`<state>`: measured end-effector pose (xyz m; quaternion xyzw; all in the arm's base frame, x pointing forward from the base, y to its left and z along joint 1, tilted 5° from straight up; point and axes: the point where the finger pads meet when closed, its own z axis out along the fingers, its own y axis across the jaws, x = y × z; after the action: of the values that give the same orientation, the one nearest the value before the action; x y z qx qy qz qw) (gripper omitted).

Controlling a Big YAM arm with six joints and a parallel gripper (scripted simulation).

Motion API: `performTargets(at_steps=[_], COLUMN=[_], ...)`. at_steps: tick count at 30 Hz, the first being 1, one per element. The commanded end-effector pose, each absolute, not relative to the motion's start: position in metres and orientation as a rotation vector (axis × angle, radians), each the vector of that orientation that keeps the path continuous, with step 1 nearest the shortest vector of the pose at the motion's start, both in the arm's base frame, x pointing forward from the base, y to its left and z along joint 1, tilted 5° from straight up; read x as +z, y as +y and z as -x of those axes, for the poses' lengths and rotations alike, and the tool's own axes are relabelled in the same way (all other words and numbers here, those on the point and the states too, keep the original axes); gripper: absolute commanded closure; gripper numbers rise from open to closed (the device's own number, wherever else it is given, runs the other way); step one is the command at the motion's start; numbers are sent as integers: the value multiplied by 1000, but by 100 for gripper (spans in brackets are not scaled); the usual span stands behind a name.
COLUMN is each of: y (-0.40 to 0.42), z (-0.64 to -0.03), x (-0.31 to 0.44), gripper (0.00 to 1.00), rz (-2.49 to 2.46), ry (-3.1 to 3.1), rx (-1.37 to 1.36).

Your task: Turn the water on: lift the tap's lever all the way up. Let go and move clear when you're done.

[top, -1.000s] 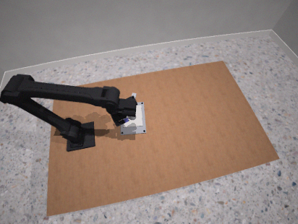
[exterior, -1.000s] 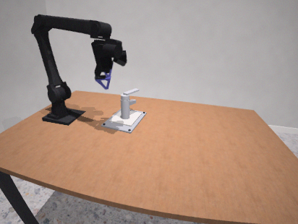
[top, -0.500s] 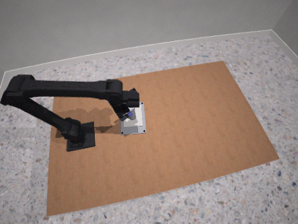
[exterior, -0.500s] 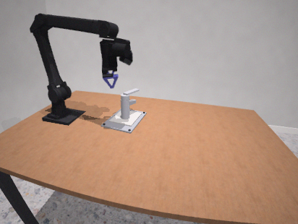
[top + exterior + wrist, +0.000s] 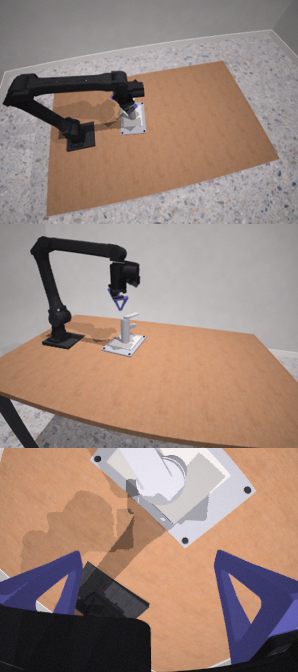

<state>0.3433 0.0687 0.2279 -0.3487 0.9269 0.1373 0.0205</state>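
A grey tap (image 5: 125, 331) stands upright on a light metal base plate (image 5: 124, 345) on the wooden table. Its lever (image 5: 131, 315) sticks out from the top toward the right, close to level with a slight upward tilt. In the wrist view the tap and lever (image 5: 148, 460) lie at the top of the frame on the plate (image 5: 180, 474). My gripper (image 5: 118, 303) with blue fingers hangs open and empty in the air, above the tap and a little to its left, apart from it. The blue fingers stand wide at both sides of the wrist view (image 5: 149, 591). In the overhead view the gripper (image 5: 127, 107) covers part of the plate (image 5: 133, 119).
The arm's black base (image 5: 62, 340) is bolted to the table left of the plate. The table edge runs along the front and right. The arm's shadow (image 5: 92, 331) falls between base and plate.
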Motion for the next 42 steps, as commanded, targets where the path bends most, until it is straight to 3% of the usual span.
performTargets(at_steps=[1, 42], y=[91, 187], z=[-375, -410], x=[248, 253], gripper=[0, 0], rz=[1233, 1801], ry=[2758, 2439], rx=[351, 54])
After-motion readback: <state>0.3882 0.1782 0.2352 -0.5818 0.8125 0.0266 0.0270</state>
